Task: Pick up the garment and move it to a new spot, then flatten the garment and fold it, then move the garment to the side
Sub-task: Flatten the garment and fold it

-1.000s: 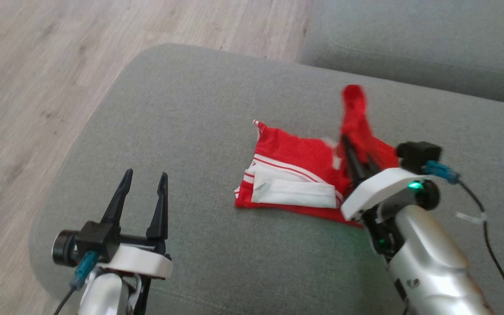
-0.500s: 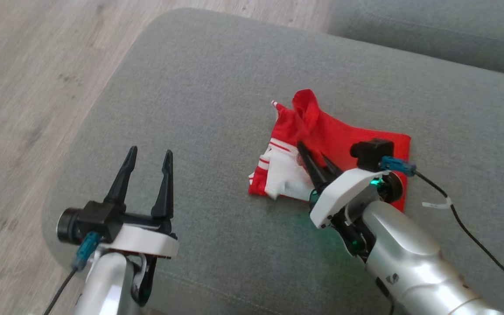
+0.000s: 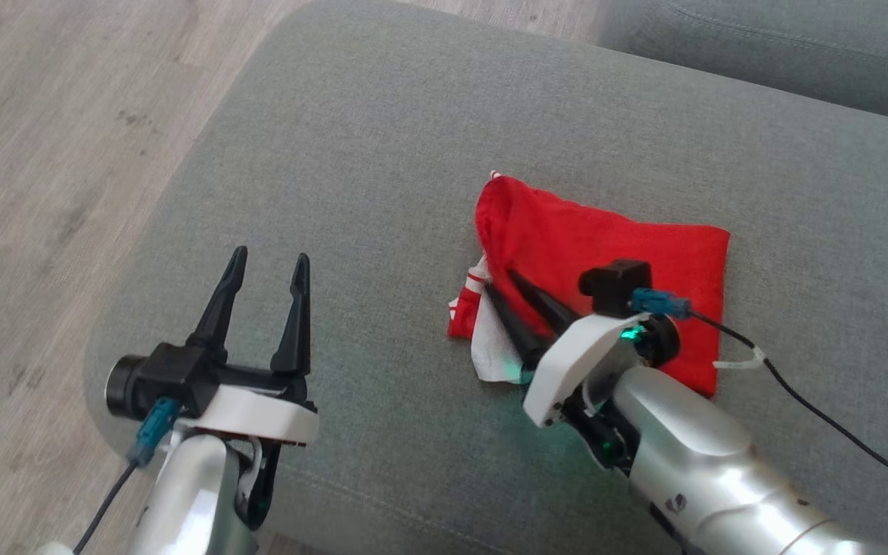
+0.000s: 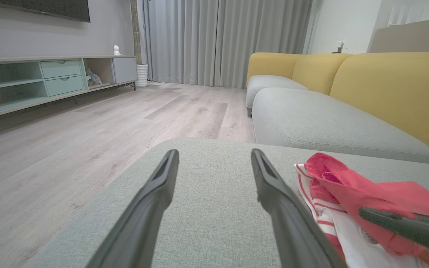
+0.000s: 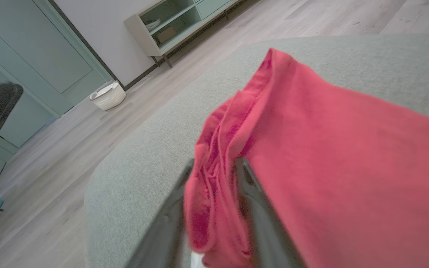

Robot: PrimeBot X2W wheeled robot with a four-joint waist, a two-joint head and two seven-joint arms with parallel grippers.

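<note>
Garment [image 3: 606, 239], red, lies in the head view on the grey sofa cushion [image 3: 382, 154], under the right claw [image 3: 501, 280] and well right of the released left claw [image 3: 270, 254]. Left wrist view: it lies just right of that claw. Right wrist view: a red fold sits between the prongs; grasped or not, I cannot tell.

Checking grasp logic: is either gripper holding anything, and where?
Left gripper open, empty. Right gripper straddles garment at its folded left edge; whether it grips cannot be told.

1 red garment [image 3: 606, 247], 2 prs fingers [image 3: 216, 304], 3 grey cushions [image 4: 330, 126], 1 basket [image 5: 107, 95]
</note>
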